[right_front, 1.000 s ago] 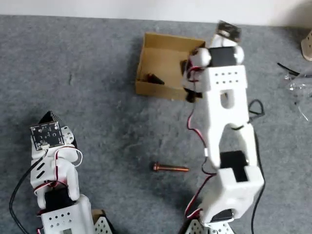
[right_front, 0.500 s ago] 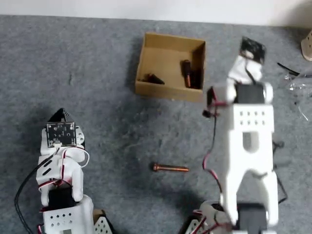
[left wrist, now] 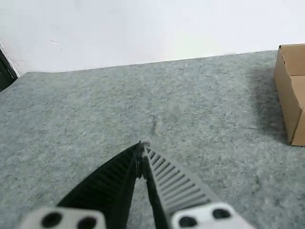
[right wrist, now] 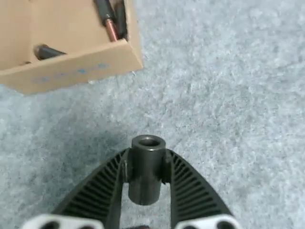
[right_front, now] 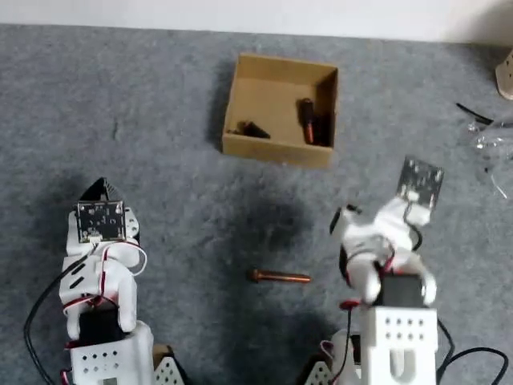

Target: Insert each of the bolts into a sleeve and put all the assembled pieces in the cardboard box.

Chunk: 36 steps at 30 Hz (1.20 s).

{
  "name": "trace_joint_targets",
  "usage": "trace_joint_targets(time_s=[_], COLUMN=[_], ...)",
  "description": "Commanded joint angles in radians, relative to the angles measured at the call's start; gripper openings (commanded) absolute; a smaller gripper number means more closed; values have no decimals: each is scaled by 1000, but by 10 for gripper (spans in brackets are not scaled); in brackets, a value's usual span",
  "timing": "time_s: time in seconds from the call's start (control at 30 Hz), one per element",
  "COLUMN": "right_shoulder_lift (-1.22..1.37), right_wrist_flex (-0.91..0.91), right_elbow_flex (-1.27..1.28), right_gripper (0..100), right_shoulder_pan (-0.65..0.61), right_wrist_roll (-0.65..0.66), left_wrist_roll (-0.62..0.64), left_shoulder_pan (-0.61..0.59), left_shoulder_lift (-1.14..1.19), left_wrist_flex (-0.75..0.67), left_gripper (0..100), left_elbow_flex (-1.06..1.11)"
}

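Note:
A copper bolt (right_front: 279,277) lies flat on the grey carpet between the two arms. The cardboard box (right_front: 276,151) stands at the back and holds one sleeved bolt (right_front: 306,120) and two dark pieces (right_front: 250,128). My right gripper (right wrist: 146,155) is shut on an upright black sleeve (right wrist: 146,171), held above the carpet a short way in front of the box (right wrist: 71,69). Inside that box a copper-tipped assembled piece (right wrist: 108,21) shows. My left gripper (left wrist: 143,150) is shut on nothing, low over the carpet at the near left, with the box's corner (left wrist: 291,90) off to one side.
Clear plastic and dark wires (right_front: 485,132) lie at the right edge of the carpet, with a pale object (right_front: 505,74) behind them. A white wall bounds the carpet at the back. Open carpet lies around the bolt.
The right arm has drawn back from the box toward the near edge. The left arm shifted slightly to the right, then held still. The bolt has not moved.

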Motion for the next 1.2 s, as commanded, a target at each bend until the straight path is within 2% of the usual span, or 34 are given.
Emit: trace_joint_targets(time_s=[0.0, 0.2, 0.37, 0.5, 0.87, 0.97, 1.07, 1.17], right_shoulder_lift=[-124, -263, -437, -608, -610, -610, -610, -610], right_wrist_flex=[-64, -154, -209, -209, -211, -257, -291, -291], right_elbow_flex=[45, 263, 430, 545, 604, 605, 607, 607], right_gripper=[5, 5, 5, 5, 5, 5, 5, 5], right_shoulder_pan=[45, 130, 127, 127, 128, 130, 131, 131], right_wrist_roll=[31, 46, 124, 135, 138, 138, 138, 138], left_wrist_roll=[-8, -8, -51, -64, -63, -115, -196, -221], left_shoulder_pan=[19, 58, 85, 127, 140, 197, 321, 438], left_shoulder_lift=[-1, -1, -1, -1, -10, -2, -1, 8], left_wrist_flex=[-15, -9, 8, 25, 29, 57, 121, 163], left_gripper=[11, 11, 11, 11, 11, 11, 11, 11], left_elbow_flex=[19, 21, 21, 21, 5, -68, -180, -271])
